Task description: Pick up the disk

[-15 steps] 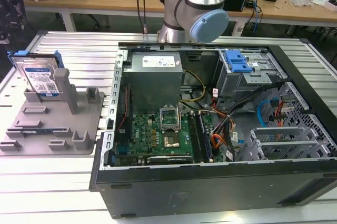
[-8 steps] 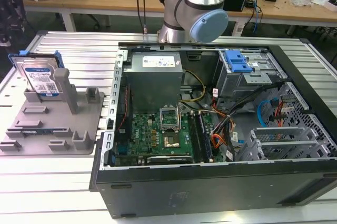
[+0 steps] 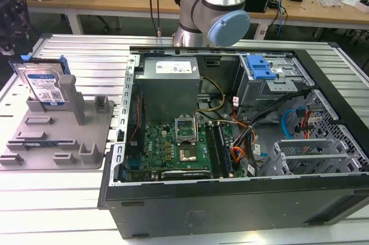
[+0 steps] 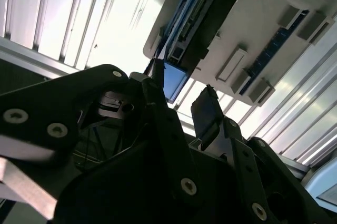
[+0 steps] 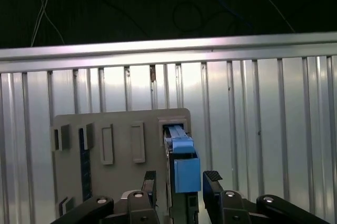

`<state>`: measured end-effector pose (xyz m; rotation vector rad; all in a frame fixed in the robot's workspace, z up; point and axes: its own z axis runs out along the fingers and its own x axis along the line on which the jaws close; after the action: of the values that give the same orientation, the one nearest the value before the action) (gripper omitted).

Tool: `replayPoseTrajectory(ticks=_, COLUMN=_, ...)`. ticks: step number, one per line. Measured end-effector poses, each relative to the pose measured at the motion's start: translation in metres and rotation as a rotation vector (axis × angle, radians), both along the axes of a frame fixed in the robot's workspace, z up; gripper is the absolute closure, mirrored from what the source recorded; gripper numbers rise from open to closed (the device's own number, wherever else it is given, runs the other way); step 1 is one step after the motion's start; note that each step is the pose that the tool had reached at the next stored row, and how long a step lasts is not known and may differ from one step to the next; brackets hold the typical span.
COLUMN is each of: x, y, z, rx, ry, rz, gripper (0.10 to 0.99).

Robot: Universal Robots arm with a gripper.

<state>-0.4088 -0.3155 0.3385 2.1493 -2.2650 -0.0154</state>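
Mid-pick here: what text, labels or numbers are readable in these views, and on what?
No text can be read.
Label on the disk: barcodes and print, too small to read.
Sticker on the power supply: too small to read.
Stickers on the drive cage: too small to read.

The disk (image 3: 46,83): silver metal face, paper label, blue plastic frame. The fixture tray (image 3: 63,135): matt grey plastic. The tabletop (image 3: 86,55): ribbed bare metal, sheeny. The pincer (image 5: 181,179): matt black. The computer case (image 3: 230,207): dark matt metal.
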Motion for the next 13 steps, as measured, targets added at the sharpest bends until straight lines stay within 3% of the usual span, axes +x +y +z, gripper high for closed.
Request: replayPoseTrajectory(ticks=13, x=-0.0024, y=0.0, z=-0.0147, rx=0.0, ry=-0.0001, rz=0.006, gripper=0.604)
